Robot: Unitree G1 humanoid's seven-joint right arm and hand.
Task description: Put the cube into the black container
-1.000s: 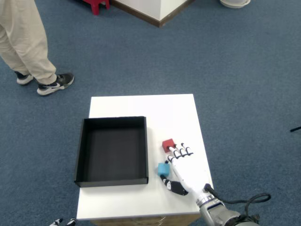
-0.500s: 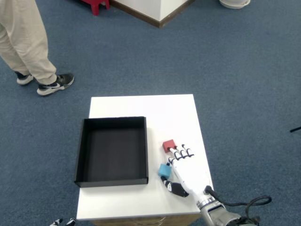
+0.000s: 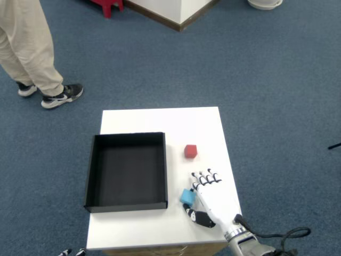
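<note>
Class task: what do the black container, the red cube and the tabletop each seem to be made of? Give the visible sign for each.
Shallow black rectangular container: thin, matte walls with crisp edges, probably cardboard or thin plastic. Small red cube: flat, even colour with no shine, perhaps foam, painted wood or plastic; the picture cannot settle it. Square white tabletop: smooth, uniform, faintly glossy, likely laminate or painted board.

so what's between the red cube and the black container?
Nothing: head view shows only bare white table between the red cube and the black container.

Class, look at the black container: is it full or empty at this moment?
Empty. The black container shows only its bare dark floor; the red cube and blue cube sit outside it.
</note>
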